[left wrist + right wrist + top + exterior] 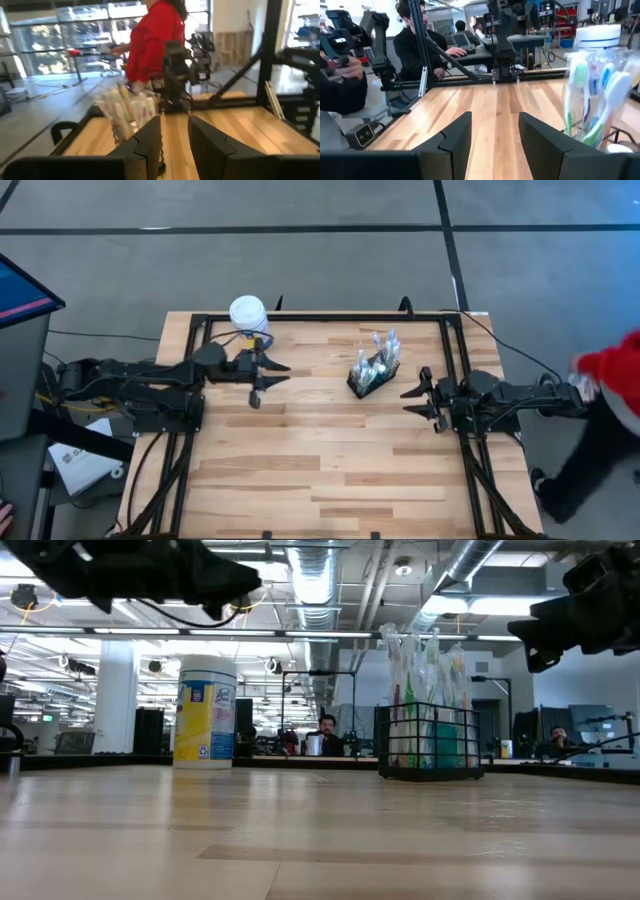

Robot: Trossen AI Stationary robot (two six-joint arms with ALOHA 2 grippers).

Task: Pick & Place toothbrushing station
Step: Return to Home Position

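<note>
The left gripper (281,373) hangs over the back-left part of the wooden table (300,480) with its fingers spread and nothing between them; the left wrist view shows a bare gap between its two dark fingers (149,144). Just behind it stands a white-lidded canister (249,313). In the low view the canister carries a yellow-and-blue label (205,712) whose writing is too small to read.

The right gripper (409,402) is parted and empty as well, held over the table's right side and pointing toward the middle.

Between the two grippers, nearer the right one, the black wire-mesh holder (370,377) sits upright on the table, touching neither gripper. The toothbrushes (385,345) stand in it, heads up. In the right wrist view they show green, blue and white handles behind clear wrapping (600,95), and no lettering on them can be made out.

A person in a red top (615,370) is beside the table's right edge.
</note>
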